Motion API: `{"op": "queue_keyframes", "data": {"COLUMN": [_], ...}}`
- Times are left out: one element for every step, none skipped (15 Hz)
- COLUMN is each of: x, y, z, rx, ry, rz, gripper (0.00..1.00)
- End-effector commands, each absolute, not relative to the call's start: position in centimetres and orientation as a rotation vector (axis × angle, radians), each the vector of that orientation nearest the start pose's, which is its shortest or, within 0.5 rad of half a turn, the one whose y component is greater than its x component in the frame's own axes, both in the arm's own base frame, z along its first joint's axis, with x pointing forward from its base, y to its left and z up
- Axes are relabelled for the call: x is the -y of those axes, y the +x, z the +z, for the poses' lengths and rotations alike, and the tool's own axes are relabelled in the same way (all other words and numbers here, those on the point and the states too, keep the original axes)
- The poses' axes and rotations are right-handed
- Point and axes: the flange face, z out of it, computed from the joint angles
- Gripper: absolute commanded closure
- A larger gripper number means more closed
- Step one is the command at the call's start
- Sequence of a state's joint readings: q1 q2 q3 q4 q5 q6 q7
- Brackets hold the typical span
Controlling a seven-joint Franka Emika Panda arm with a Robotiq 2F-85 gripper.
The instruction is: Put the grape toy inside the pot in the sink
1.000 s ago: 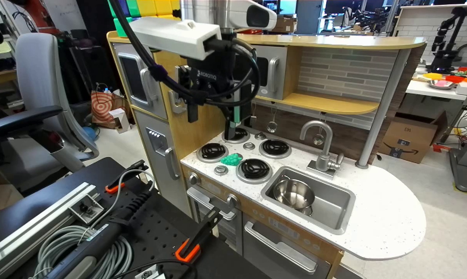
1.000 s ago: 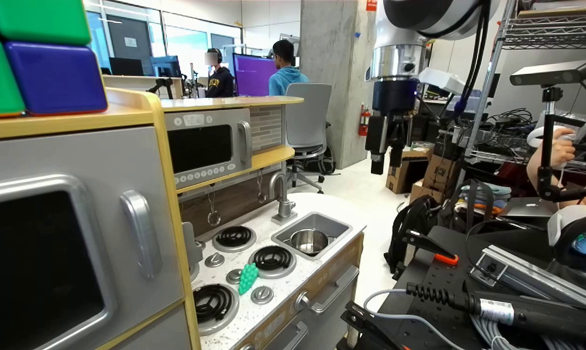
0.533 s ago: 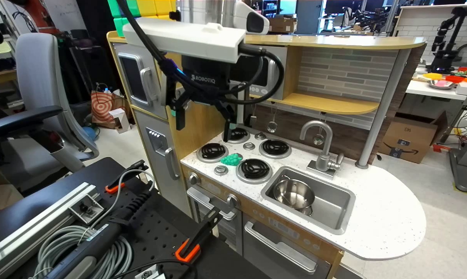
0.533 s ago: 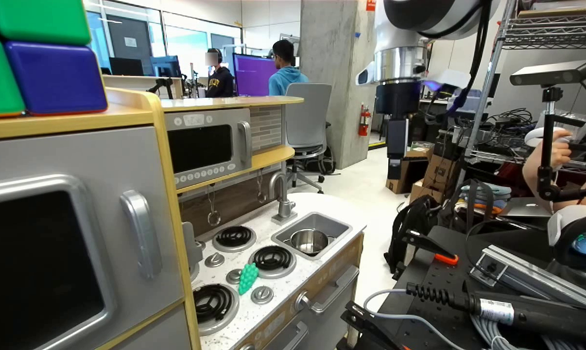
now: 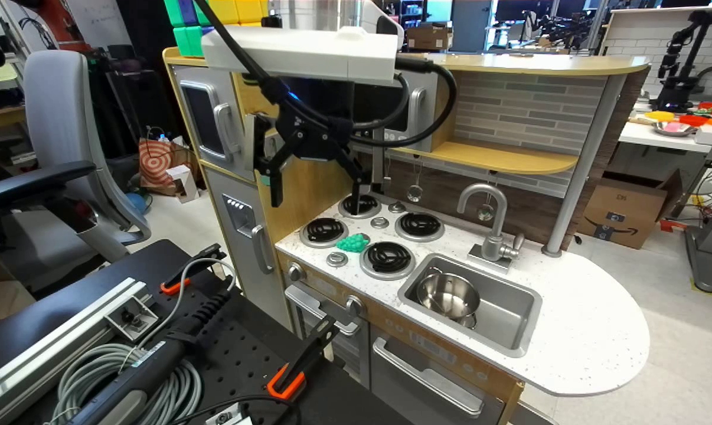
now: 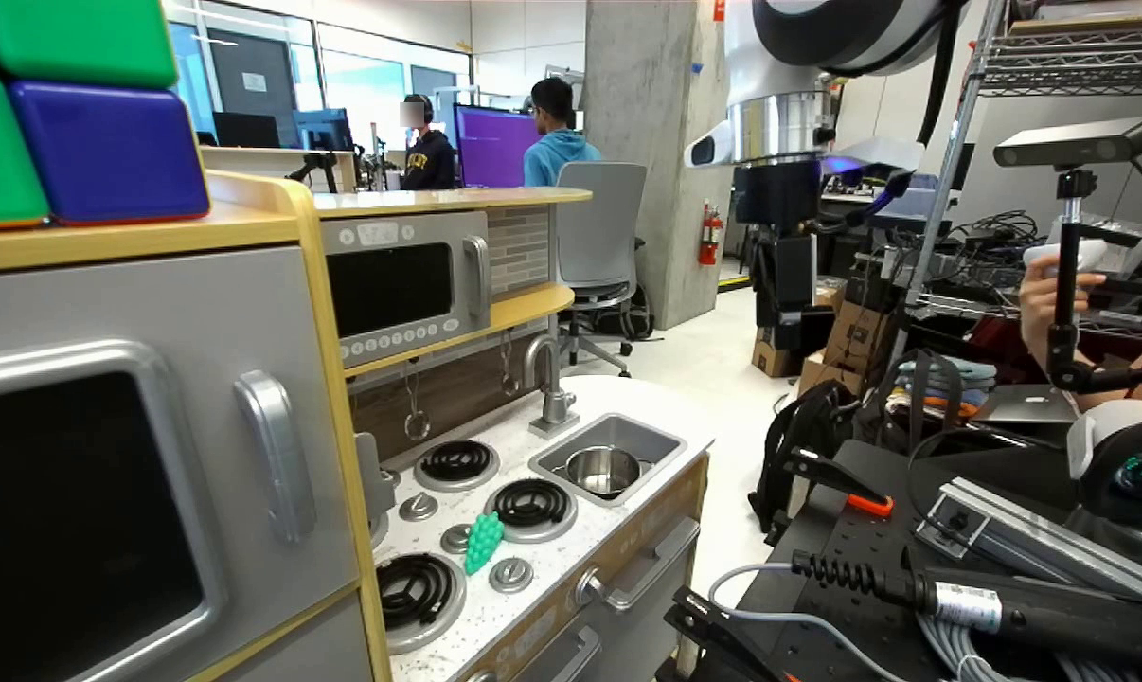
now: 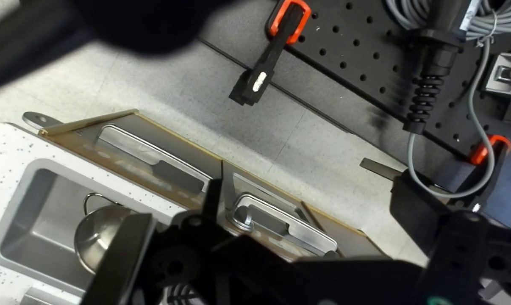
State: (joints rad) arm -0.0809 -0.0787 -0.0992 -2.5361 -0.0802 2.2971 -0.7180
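1. In an exterior view the hand [image 5: 316,206] has its fingers wide apart; it's up high, well apart from the grape toy [image 5: 350,242].
2. The grape toy lies on the white surface [image 5: 592,336], between burners [image 5: 389,258] and knobs [image 5: 337,258], back from the front edge. It's just beside one knob; can't tell if touching.
3. Bounds: tall cabinet [image 5: 229,189] closes the burner end, shelf [image 5: 509,158] overhangs the back. Front side and rounded end are open.
4. The pot [image 5: 448,295] sits mouth up in the sink [image 5: 503,321], toward the burner side. Open sink floor runs to the rounded-end side. A faucet [image 5: 494,243] stands at the sink's back edge.
5. In an exterior view the hand [image 6: 784,333] shows edge-on, so the finger gap can't be read there.
6. Wrist view looks down into the floor strip [image 7: 272,144] between kitchen front [image 7: 183,152] and black pegboard [image 7: 357,63], with a clamp [image 7: 272,55] jutting over it. A finger masks part of the pot there.
7. The grape toy shows in both exterior views only; the sink and pot show in all three.
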Motion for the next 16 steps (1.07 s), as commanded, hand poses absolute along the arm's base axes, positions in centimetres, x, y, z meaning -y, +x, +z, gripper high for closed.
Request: {"op": "queue_keyframes", "data": {"x": [7.9, 7.9, 7.9, 7.9, 7.7, 7.4, 6.9, 6.3, 5.7, 4.9, 4.3, 3.5, 2.7, 2.0, 1.1, 0.3], "y": [42.7, 42.7, 42.7, 42.7, 43.3, 43.9, 44.6, 45.1, 45.5, 45.9, 46.2, 46.7, 47.5, 48.3, 49.1, 49.8], "z": [28.9, 28.9, 28.9, 28.9, 28.9, 29.0, 28.9, 28.7, 28.3, 27.7, 27.2, 26.8, 26.5, 26.3, 26.2, 25.9], "rx": [0.912, 0.912, 0.912, 0.912, 0.921, 0.973, 1.069, 1.114, 1.177, 1.242, 1.304, 1.363, 1.422, 1.474, 1.499, 1.508], "ry": [-2.967, -2.967, -2.967, -2.967, -3.000, -3.008, -3.007, -3.023, -3.019, -3.009, -2.999, -2.988, -2.975, -2.955, -2.938, -2.920], "rz": [0.259, 0.259, 0.259, 0.259, 0.155, 0.075, 0.002, -0.067, -0.122, -0.175, -0.224, -0.277, -0.333, -0.394, -0.452, -0.489], "gripper": [0.00, 0.00, 0.00, 0.00, 0.00, 0.00, 0.00, 0.00, 0.00, 0.00, 0.00, 0.00, 0.00, 0.00, 0.00, 0.00]}}
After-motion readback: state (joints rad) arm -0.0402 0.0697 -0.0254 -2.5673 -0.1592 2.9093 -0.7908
